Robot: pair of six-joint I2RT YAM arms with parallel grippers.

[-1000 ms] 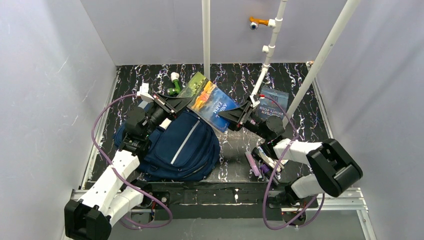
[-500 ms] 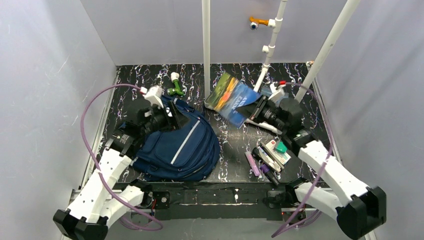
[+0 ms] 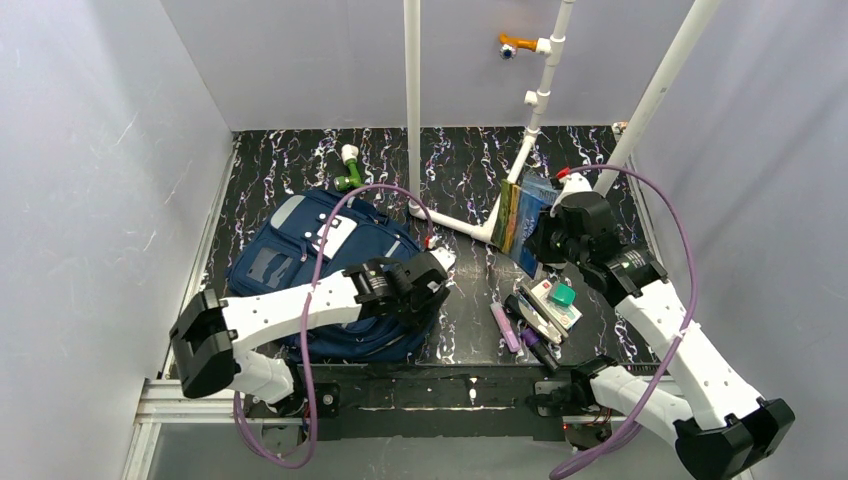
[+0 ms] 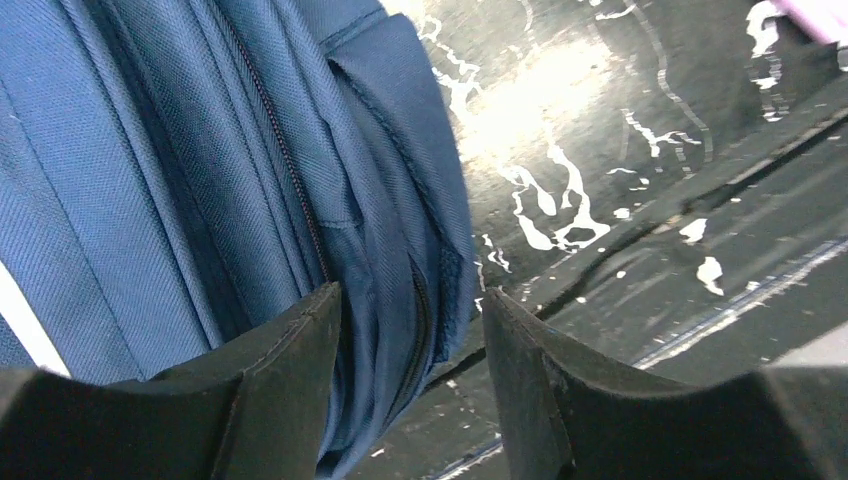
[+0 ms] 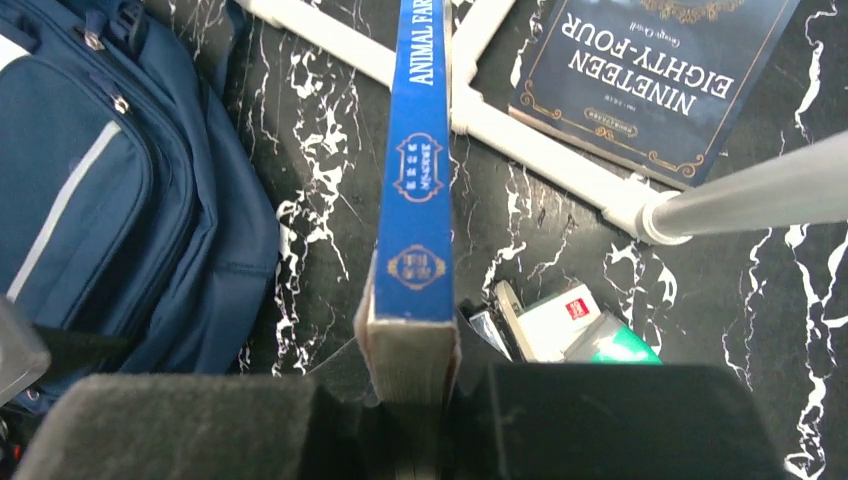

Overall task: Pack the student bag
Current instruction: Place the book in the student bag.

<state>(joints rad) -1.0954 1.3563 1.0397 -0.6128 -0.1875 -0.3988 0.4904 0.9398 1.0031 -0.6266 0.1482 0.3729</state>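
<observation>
Bag (image 3: 370, 248) lies flat on the left half of the table (image 3: 460, 160), front face up, with its white patch and clear window showing. The left arm reaches low across its near side. The left fingers (image 4: 285, 370) sit at the bag's right edge, about half spread, with the seamed edge fabric between them; I can't tell whether they press on it.

Over on the right, the right fingers (image 5: 600, 420) are clamped on a blue book (image 5: 420, 170), held on edge with its spine towards the wrist camera, above the table just right of the bag. A second book (image 5: 650, 70) lies flat behind a white pipe frame (image 3: 455, 222). Near the right arm are a small box (image 3: 553, 300) and a pink marker (image 3: 503, 328). A green tap (image 3: 348, 170) lies beyond the bag.
</observation>
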